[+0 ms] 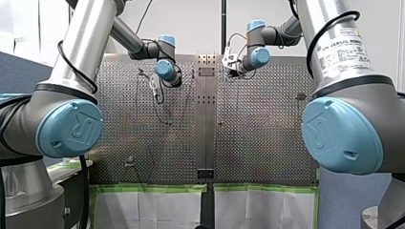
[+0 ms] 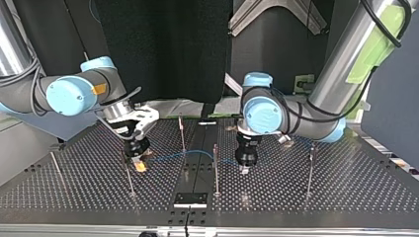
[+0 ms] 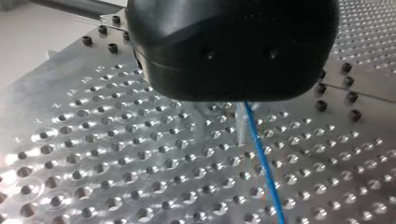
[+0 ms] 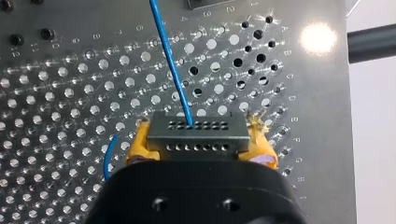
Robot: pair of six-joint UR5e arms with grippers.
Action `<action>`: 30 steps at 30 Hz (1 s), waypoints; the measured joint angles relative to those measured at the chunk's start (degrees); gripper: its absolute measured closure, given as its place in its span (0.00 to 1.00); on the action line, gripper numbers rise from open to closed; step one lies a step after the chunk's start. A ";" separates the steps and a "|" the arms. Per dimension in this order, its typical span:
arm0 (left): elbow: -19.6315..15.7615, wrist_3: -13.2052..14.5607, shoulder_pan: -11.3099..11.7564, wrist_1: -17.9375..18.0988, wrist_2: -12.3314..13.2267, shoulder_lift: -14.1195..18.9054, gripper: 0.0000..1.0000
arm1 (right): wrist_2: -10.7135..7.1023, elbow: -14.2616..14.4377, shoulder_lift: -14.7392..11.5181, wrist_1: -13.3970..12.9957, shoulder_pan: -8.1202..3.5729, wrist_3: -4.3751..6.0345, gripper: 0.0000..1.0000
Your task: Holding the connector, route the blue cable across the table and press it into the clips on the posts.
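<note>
My right pincer (image 4: 201, 142) is clamped with its yellow pads (image 4: 139, 142) on the grey connector (image 4: 198, 127), low over the tabletop (image 4: 60, 93). The blue cable (image 4: 170, 60) leaves the connector, runs past a thin post (image 2: 216, 170) and reaches my left pincer (image 2: 245, 168), whose grip I cannot tell.

The perforated table (image 4: 70, 93) is bare metal drilled in even rows, with letters and numbers marked along its edges. Ahead of the yellow-padded fingers (image 4: 140, 145) of my right gripper (image 4: 198, 137), a small black plate (image 4: 210, 3) lies on it, with black bolt heads (image 4: 46, 33) off to one side. In the top view thin posts (image 2: 216, 168) stand on the table. One is just beside those fingers, and another is between them and my left gripper (image 2: 245, 169).
</note>
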 joint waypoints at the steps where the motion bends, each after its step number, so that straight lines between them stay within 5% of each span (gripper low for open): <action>1: -0.05 0.05 -0.07 -0.46 -0.02 0.11 0.28 | -0.01 0.01 0.00 0.01 0.01 -0.01 1.00; 2: -0.20 0.18 -0.15 -1.12 -0.05 0.38 0.08 | -0.01 0.01 0.00 0.03 0.02 -0.01 1.00; 4: -0.58 0.39 -0.25 -2.16 -0.08 1.05 0.00 | -0.02 0.02 0.00 0.05 0.08 -0.02 1.00; 17: -7.06 -0.06 -1.74 -7.63 1.88 8.49 0.00 | -0.03 0.04 0.02 0.15 0.46 0.05 1.00; 24: -9.32 -0.26 -3.16 -7.89 4.03 12.72 0.00 | -0.03 0.04 -0.04 0.23 0.61 0.06 1.00; 30: -9.50 -0.13 -5.77 -7.23 3.46 16.06 0.00 | -0.03 0.05 -0.05 0.25 0.62 0.07 1.00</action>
